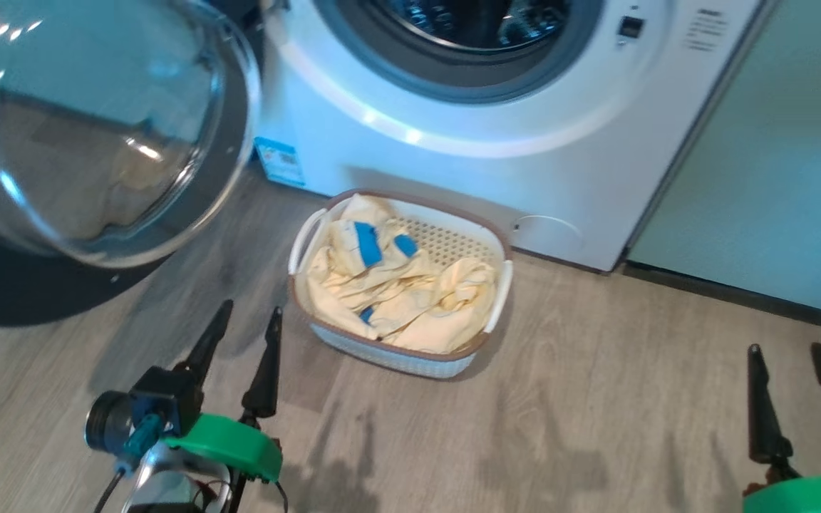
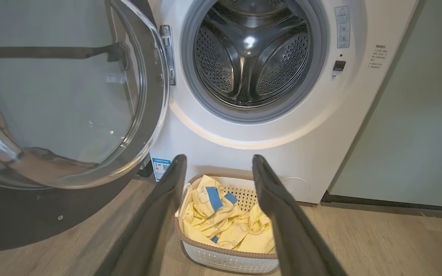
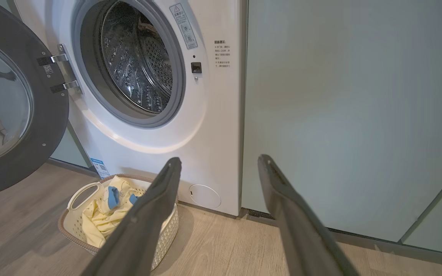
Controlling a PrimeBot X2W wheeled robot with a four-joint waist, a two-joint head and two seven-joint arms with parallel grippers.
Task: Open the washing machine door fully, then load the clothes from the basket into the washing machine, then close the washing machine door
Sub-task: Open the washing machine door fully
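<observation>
Black fingers first: our left gripper (image 1: 251, 313) stands spread wide with nothing between the tips, high over the plank floor (image 1: 596, 399) and aimed forward at the front of the washing machine, with the basket well below and ahead. Over on the other side our right gripper (image 1: 786, 350) is just as wide and just as empty, well apart from the basket, with the pale green cabinet (image 1: 774, 178) ahead of it. So where are we? The washing machine door (image 1: 97, 128) is swung out to our left on its hinge, and from the right wrist view it looks fully open, so we call step one done. Loading has not begun: the clothes (image 1: 396, 292), pale yellow with blue patches, lie heaped in the basket, which sits on the floor right against the foot of the washing machine (image 1: 453, 171), just below the opening. The steel drum (image 2: 249, 53) behind the grey gasket (image 2: 188, 57) looks empty as far as we can see in. Everything is left, then: grab, lift, stuff, and close up. In the way? Mainly that door's black rim hanging beside our left arm; the lift from basket to drum looks clear. A blue label sticker (image 1: 280, 161) and the round service cap (image 1: 547, 231) sit low on the front panel.
</observation>
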